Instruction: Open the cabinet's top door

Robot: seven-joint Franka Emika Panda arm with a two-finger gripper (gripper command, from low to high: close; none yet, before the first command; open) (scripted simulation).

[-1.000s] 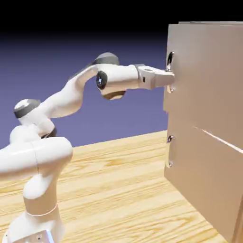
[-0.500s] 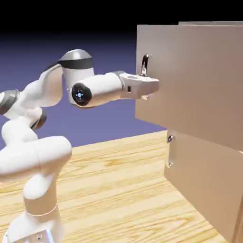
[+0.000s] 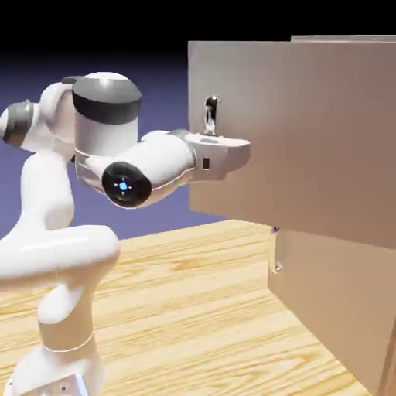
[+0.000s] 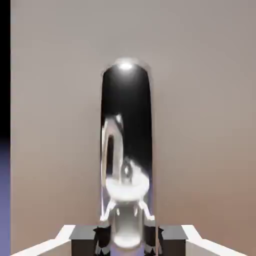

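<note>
The pale beige cabinet fills the exterior view's right. Its top door stands swung well out from the cabinet, its free edge toward the left. The door's silver loop handle sits near that edge, and my gripper is shut on its lower part. In the hand view the handle runs up the middle of the beige top door, large and shiny, between my grey fingertips at the bottom edge. The lower door stays flush and closed, its small handle visible.
The wooden table spreads below the arm and in front of the cabinet. My white arm folds back on the exterior view's left, its elbow raised close to the base column.
The top door has swung outward, its free edge travelling left across the exterior view. My gripper stayed shut on the handle and drew back with it, and the arm folded toward its base.
</note>
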